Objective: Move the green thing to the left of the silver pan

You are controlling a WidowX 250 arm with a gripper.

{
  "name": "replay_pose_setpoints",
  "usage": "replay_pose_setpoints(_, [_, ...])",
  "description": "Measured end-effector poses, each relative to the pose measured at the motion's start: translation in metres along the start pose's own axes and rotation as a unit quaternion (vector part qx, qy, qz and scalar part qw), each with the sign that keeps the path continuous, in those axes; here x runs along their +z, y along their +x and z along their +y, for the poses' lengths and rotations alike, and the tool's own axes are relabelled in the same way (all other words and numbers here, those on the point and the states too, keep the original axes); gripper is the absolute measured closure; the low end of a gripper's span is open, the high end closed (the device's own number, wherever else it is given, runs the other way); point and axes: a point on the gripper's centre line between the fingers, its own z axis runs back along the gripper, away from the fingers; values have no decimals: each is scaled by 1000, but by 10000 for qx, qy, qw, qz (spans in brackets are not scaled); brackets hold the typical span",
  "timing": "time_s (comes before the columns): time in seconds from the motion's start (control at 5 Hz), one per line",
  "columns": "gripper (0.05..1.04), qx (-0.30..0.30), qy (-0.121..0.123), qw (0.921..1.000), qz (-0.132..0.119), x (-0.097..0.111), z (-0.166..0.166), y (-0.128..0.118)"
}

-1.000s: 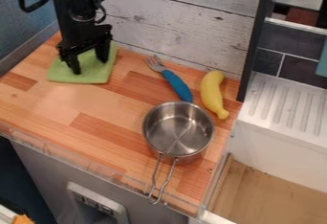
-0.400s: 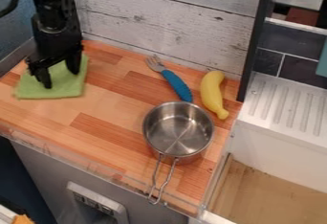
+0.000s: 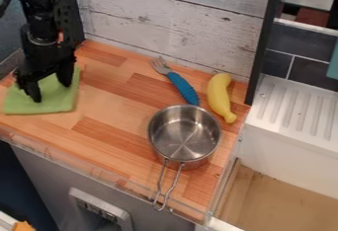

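The hand (image 3: 50, 91) is positioned above the left part of the wooden surface (image 3: 109, 121), pointing downward. Its two fingers are spread, with a gap between them; both tips are at the green cloth (image 3: 54, 99). The cloth lies flat on the surface, directly beneath the hand, and extends past the fingers on both sides. The silver pan (image 3: 185, 134) stands upright, well apart from the hand, to its right and nearer the front edge; its wire handle (image 3: 160, 188) points away from the hand, toward that edge. The fork (image 3: 182, 87), with a blue grip, lies to the right of the hand, between hand and banana (image 3: 219, 96). The banana lies farther right, just beside the fork.
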Motion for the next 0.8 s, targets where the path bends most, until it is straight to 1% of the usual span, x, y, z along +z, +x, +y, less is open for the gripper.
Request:
replay_pose_setpoints(0.2, [83, -54, 45, 9999, -101, 1, 10, -9])
replay_pose_setpoints(0.4, [83, -261, 47, 9996, -134, 5, 11, -26])
replay_pose_setpoints(0.6, [83, -471, -124, 9988, -70, 12, 9, -47])
replay_pose_setpoints(0.8, [83, -706, -295, 9971, -45, 15, 5, -67])
